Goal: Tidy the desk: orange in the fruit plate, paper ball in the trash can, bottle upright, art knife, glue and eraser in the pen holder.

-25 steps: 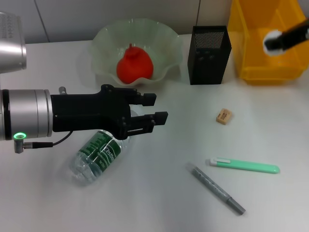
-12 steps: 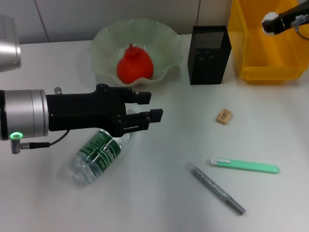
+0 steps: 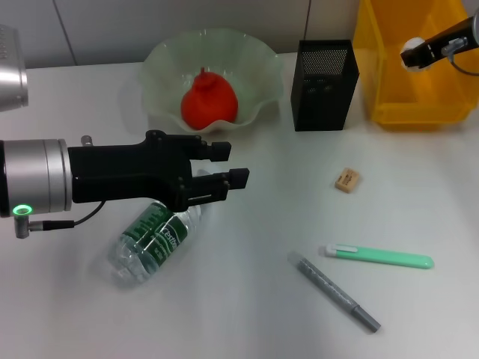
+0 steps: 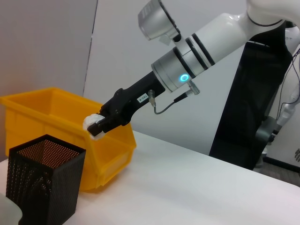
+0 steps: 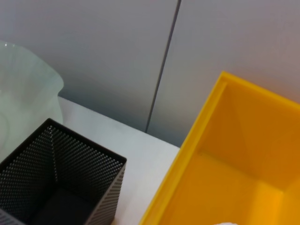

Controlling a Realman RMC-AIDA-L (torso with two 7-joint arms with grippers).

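Observation:
My left gripper (image 3: 230, 164) is open and hovers just above the cap end of the bottle (image 3: 153, 238), which lies on its side on the desk. The orange (image 3: 209, 101) sits in the fruit plate (image 3: 251, 56). My right gripper (image 3: 413, 54) is letting go of the white paper ball (image 4: 93, 125) over the yellow trash can (image 3: 408, 90). The tan eraser (image 3: 346, 179), the green art knife (image 3: 378, 256) and the grey glue stick (image 3: 334, 292) lie on the desk. The black pen holder (image 3: 323, 86) stands between plate and bin.
In the right wrist view, the pen holder (image 5: 56, 183) stands beside the trash can (image 5: 234, 164), with the plate's rim (image 5: 28, 93) farther off. A grey wall runs behind the desk. The left wrist view shows the right arm (image 4: 187, 65) reaching over the bin (image 4: 51, 112).
My right gripper has carried the paper ball slightly left over the bin. The left gripper has barely moved.

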